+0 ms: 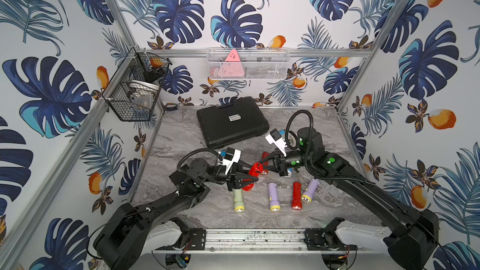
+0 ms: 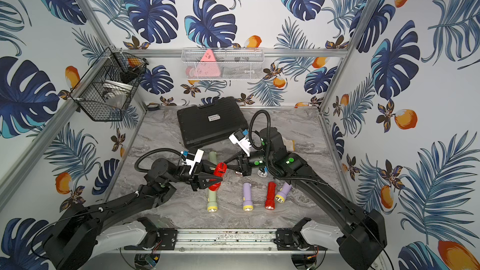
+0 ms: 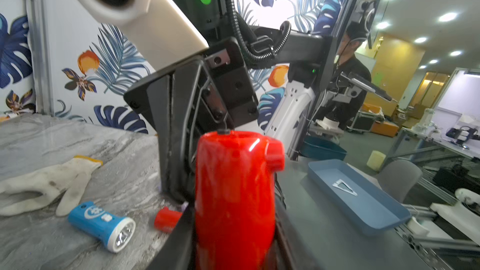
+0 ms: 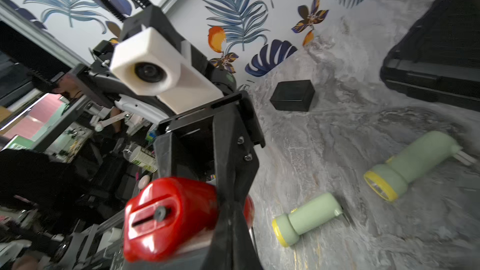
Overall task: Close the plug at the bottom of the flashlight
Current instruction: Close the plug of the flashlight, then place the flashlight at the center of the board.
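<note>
A red flashlight (image 1: pixel 253 175) (image 2: pixel 219 172) (image 3: pixel 233 198) hangs above the table in both top views, with my left gripper (image 1: pixel 246 181) (image 2: pixel 215 178) (image 3: pixel 233 250) shut on its body. Its bottom end points at the right arm. In the right wrist view the plug (image 4: pixel 153 214) on that end face looks folded flat, with a dark slot and a screw. My right gripper (image 1: pixel 262 163) (image 2: pixel 226 163) (image 4: pixel 230 203) is shut with nothing between its fingers. Its tips touch the edge of the flashlight's bottom end.
Flashlights lie on the marble table below: green (image 1: pixel 239 198), purple (image 1: pixel 273 196), red (image 1: pixel 296 194), purple (image 1: pixel 310 190); a blue one (image 3: pixel 101 224) and a white glove (image 3: pixel 46 183) sit behind. A black case (image 1: pixel 231 123) lies at the back, a small black box (image 4: pixel 292 94) near the left wall.
</note>
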`<action>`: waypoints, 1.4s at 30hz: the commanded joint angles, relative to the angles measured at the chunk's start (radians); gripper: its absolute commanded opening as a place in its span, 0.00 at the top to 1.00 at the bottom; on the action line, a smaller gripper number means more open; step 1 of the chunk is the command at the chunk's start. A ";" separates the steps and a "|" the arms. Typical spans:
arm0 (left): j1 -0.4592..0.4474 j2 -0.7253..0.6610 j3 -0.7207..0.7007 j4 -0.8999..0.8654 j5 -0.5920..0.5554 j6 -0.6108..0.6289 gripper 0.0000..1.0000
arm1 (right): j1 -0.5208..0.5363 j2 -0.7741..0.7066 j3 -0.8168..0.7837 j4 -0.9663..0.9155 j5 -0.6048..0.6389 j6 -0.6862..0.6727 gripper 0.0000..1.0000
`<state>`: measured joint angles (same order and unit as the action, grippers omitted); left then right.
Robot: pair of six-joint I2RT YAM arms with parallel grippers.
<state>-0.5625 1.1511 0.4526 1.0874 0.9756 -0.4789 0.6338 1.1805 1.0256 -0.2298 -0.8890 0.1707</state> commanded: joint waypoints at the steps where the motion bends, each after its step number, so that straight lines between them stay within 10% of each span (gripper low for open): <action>1: 0.001 -0.016 0.003 0.083 -0.031 0.033 1.00 | -0.004 0.016 0.041 -0.122 0.103 -0.072 0.96; 12: 0.000 -0.157 0.003 -0.250 -0.130 0.164 1.00 | -0.010 0.129 0.102 -0.169 0.422 -0.054 0.92; 22: 0.001 -0.278 0.115 -0.914 -0.521 0.352 1.00 | -0.010 0.159 0.090 -0.186 0.922 0.041 0.90; 26: 0.000 -0.273 0.155 -1.047 -0.683 0.382 1.00 | -0.012 0.131 0.055 -0.168 1.030 0.084 0.57; 28: 0.000 -0.273 0.171 -1.090 -0.764 0.391 1.00 | -0.015 0.105 0.030 -0.156 1.085 0.120 0.02; 32: 0.000 -0.255 0.213 -1.186 -0.981 0.336 1.00 | -0.040 0.065 -0.002 -0.148 1.133 0.178 0.00; 42: 0.059 -0.054 0.392 -1.403 -1.084 0.245 1.00 | -0.173 0.005 -0.031 -0.152 0.979 0.236 0.00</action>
<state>-0.5266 1.0626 0.8127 -0.2405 -0.0555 -0.1722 0.4702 1.2003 0.9989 -0.3954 0.1413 0.3794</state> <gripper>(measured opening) 0.394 0.999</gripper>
